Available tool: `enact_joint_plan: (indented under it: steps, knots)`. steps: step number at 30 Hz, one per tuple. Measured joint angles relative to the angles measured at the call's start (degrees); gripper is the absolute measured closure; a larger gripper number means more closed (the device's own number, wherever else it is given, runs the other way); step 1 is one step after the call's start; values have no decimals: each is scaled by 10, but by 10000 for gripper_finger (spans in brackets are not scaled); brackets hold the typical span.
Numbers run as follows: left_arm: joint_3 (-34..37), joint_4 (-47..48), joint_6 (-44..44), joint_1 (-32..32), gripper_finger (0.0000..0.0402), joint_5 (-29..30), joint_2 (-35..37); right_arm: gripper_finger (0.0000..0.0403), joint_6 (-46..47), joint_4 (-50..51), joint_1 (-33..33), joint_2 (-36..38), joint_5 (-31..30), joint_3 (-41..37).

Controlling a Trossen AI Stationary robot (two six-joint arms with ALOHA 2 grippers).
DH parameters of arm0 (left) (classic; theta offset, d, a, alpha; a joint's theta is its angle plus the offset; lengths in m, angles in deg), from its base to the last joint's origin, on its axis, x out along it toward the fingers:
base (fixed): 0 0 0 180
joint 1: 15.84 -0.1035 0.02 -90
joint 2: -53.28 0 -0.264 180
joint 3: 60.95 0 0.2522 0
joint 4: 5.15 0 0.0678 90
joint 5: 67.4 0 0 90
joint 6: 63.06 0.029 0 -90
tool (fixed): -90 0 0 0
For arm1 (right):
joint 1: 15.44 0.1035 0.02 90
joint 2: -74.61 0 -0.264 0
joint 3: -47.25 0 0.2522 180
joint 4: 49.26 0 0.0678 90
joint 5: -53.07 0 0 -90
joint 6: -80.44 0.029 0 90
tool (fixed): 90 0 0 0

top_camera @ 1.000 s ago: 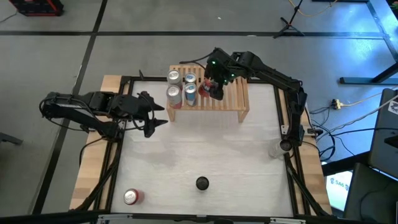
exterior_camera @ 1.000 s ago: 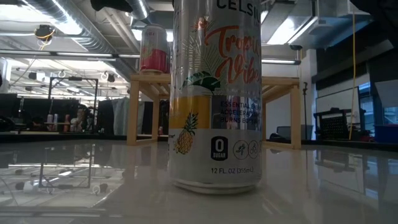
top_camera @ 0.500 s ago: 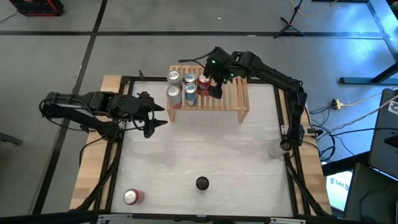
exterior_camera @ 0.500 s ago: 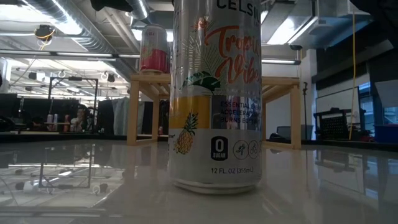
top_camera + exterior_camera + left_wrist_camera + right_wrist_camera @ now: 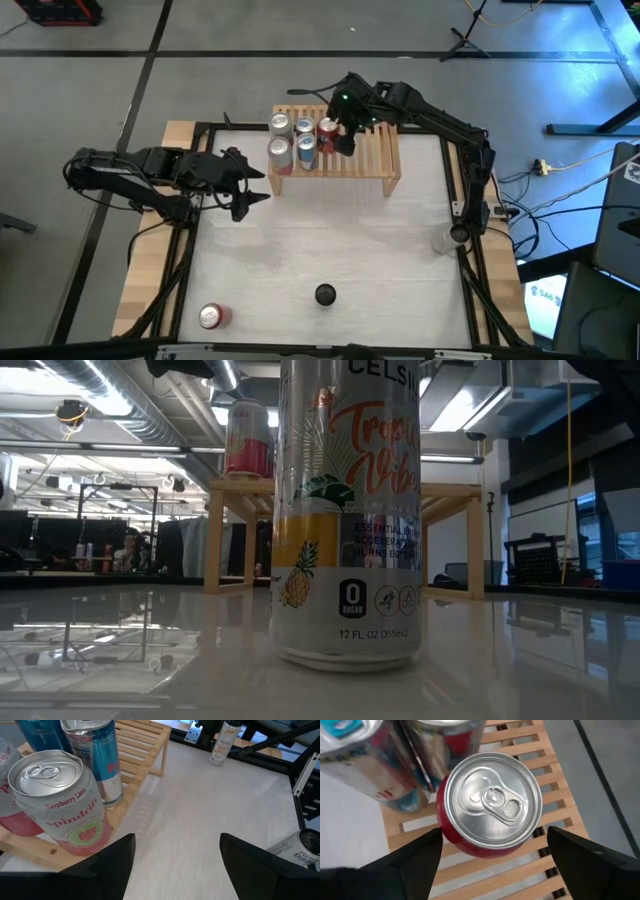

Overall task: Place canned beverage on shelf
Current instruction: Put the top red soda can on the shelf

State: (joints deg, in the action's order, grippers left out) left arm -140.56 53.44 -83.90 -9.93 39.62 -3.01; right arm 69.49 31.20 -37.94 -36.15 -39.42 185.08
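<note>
We judged the job nearly done: the red can (image 5: pixel 490 805) stood upright on the shelf (image 5: pixel 375 150) slats w/ four other cans, right gripper (image 5: pixel 490 860) open astride it, left gripper (image 5: pixel 175 855) open, idle nr tabletop's left edge.

The right jaws (image 5: pixel 490 857) stand spread above the shelf (image 5: pixel 372 155), with a red can (image 5: pixel 489 805) upright between them and clear of both fingers. Just beyond that can, four more cans (image 5: pixel 291 140) crowd the slats, blocking that side. The slats on the jaws' other side lie bare. Ahead of the left jaws (image 5: pixel 172 862), the worktop (image 5: pixel 210 810) is open; a raspberry can (image 5: pixel 60 802) stands close beside one finger.
</note>
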Motion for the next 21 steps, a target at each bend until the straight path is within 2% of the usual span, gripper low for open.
enact_joint_plan:
  steps: [6,16,18,21]
  knots:
    - [0,0,0,0,122,0,0,55,-36,9,0,0,-56,0]
    - [0,0,0,0,122,0,0,55,-60,41,0,0,-116,0]
    - [0,0,0,0,122,0,0,55,-60,63,-4,3,-103,0]
    - [0,0,0,0,122,0,0,55,-54,73,-13,17,-48,0]
